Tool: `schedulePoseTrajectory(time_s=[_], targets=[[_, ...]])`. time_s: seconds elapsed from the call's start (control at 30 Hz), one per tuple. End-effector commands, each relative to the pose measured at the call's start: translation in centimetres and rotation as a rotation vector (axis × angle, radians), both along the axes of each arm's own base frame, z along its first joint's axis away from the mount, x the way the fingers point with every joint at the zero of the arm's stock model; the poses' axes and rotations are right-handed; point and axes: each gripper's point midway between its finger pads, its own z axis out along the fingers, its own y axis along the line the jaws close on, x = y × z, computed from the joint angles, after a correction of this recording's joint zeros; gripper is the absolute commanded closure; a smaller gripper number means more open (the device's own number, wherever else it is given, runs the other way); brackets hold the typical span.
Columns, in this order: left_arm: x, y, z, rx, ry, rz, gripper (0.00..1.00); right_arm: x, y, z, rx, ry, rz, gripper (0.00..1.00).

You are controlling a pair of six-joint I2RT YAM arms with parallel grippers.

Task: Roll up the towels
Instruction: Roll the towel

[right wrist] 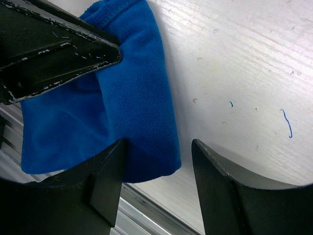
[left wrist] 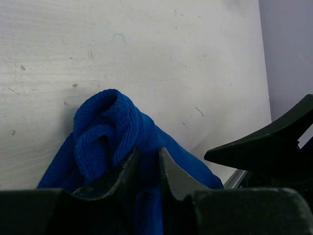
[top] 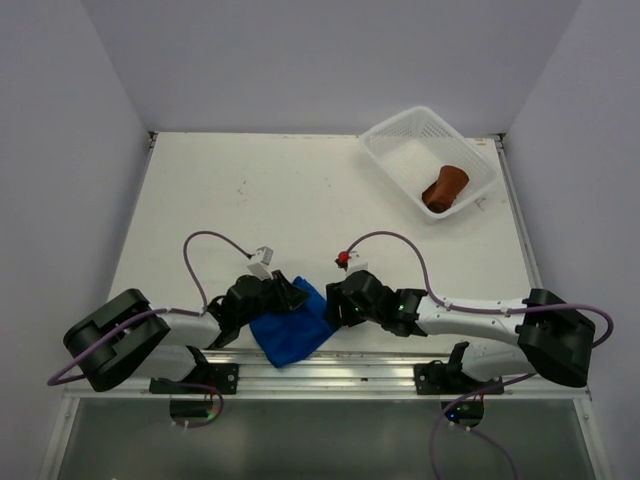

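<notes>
The blue towel (top: 292,330) lies bunched at the table's near edge, between my two grippers. My left gripper (top: 298,297) is shut on a raised fold of this towel (left wrist: 107,122); cloth fills the narrow gap between the left gripper's (left wrist: 147,155) jaws. My right gripper (top: 333,305) is at the towel's right side. In the right wrist view the right gripper (right wrist: 157,147) is open and straddles the rounded edge of the blue towel (right wrist: 132,88), one finger over the cloth and one over bare table. The rust-brown towel (top: 445,187) sits rolled in the basket.
The white mesh basket (top: 395,150) stands at the far right corner of the white table (top: 300,190). A metal rail (right wrist: 146,210) runs along the near edge partly under the towel. Each wrist view shows the other arm's finger close by, the right arm's finger (left wrist: 264,144) and the left arm's finger (right wrist: 58,49).
</notes>
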Motion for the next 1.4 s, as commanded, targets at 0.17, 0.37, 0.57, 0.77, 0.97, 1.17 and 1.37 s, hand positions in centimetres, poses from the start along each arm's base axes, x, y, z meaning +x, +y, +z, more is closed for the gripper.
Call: schedulePoseTrajectory(time_s=[0.17,0.37,0.57,0.77,0.97,1.17,1.37], targets=[[-2.8,2.5,-4.6,0.137,0.116,-0.012,0.81,-0.4,1.2,1.0,0.096,0.018,0.018,0.42],[-2.9,2.6,-4.5,0.132,0.115,-0.011,0.87,-1.1,0.8,-1.1,0.062,0.054,0.031,0.51],[-2.9,2.6,-4.5,0.133,0.116,-0.011,0.92,-1.9,0.9,-2.0,0.048,0.086,0.076,0.56],[-2.5,2.9,-4.5,0.147,0.107,0.012,0.93,-2.5,0.9,-2.9,0.006,0.120,0.109,0.61],[-2.3,2.9,-4.3,0.162,0.095,0.014,0.93,-3.3,0.1,-4.1,-0.015,0.154,0.117,0.62],[-1.6,2.7,-3.9,0.180,0.078,0.017,0.93,-4.5,-0.2,-4.7,-0.100,0.204,0.164,0.61],[-1.3,2.6,-3.7,0.178,0.070,0.019,0.93,-4.0,-3.0,-4.8,-0.236,0.184,0.116,0.63]])
